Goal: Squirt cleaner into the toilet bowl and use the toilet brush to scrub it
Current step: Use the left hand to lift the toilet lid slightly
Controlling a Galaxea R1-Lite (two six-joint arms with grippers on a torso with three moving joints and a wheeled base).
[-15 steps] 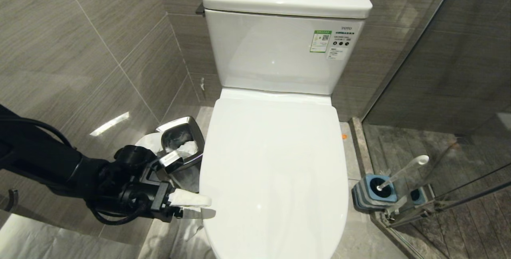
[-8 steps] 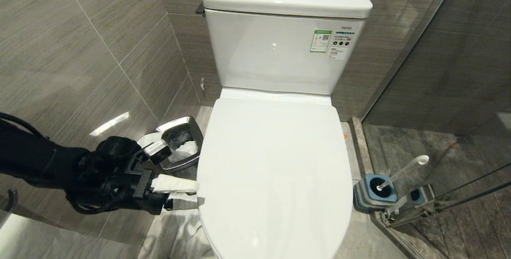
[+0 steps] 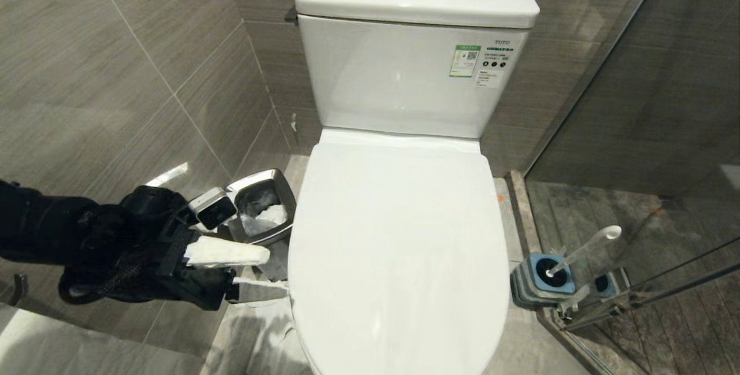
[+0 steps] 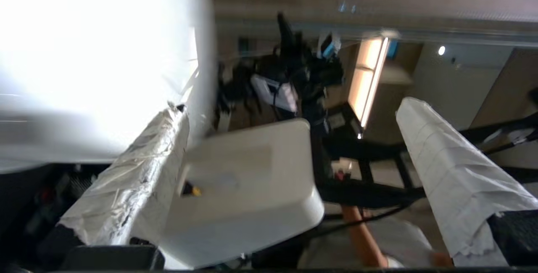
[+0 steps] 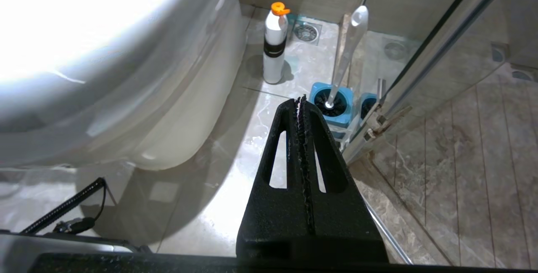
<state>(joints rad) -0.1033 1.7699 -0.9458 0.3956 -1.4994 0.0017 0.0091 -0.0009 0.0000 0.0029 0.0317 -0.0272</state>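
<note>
Toilet (image 3: 399, 259) lid is slightly raised as the open, empty left end effector (image 3: 248, 271) pushes up on its rim; lifting has begun.

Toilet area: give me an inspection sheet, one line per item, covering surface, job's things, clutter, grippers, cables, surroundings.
Surface: grey tiled floor, glossy, a bright reflection on it.
Job's things: toilet lid slightly raised, but the bowl is still hidden; toilet brush stands in its blue holder at the toilet's right; white bottle with orange cap upright on the floor by the toilet base.
Clutter: steel waste bin at the toilet's left, white paper inside.
Grippers: left gripper open beside the lid's left edge, fingers wrapped in white, holding nothing; right gripper shut, empty, low near the floor.
Cables: black cable near the floor.
Surroundings: grey tiled wall; glass shower partition on the right.
</note>
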